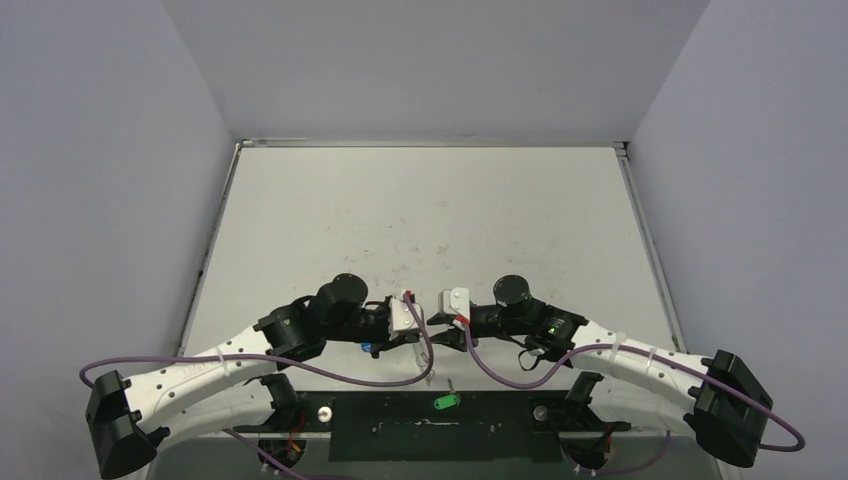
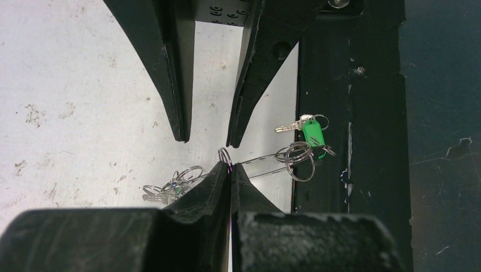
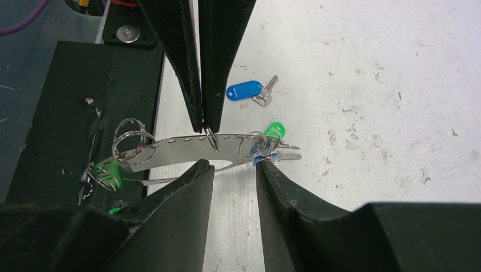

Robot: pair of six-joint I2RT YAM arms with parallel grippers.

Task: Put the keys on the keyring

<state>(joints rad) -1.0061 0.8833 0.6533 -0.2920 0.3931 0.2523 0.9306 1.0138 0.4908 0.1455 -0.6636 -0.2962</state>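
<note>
Keyring [image 3: 176, 148] pinched in left tool [image 3: 203, 126] (blue key [image 3: 245, 90] lies beyond).

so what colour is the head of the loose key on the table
Blue. The key head shows best in the right wrist view.

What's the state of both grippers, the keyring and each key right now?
left gripper: shut, pinching a small ring on the keyring.
right gripper: open, gripping nothing.
keyring: held by the left gripper.
blue key: loose on the table, off the keyring.
green keys: one at each end of the keyring, apparently attached.
</note>
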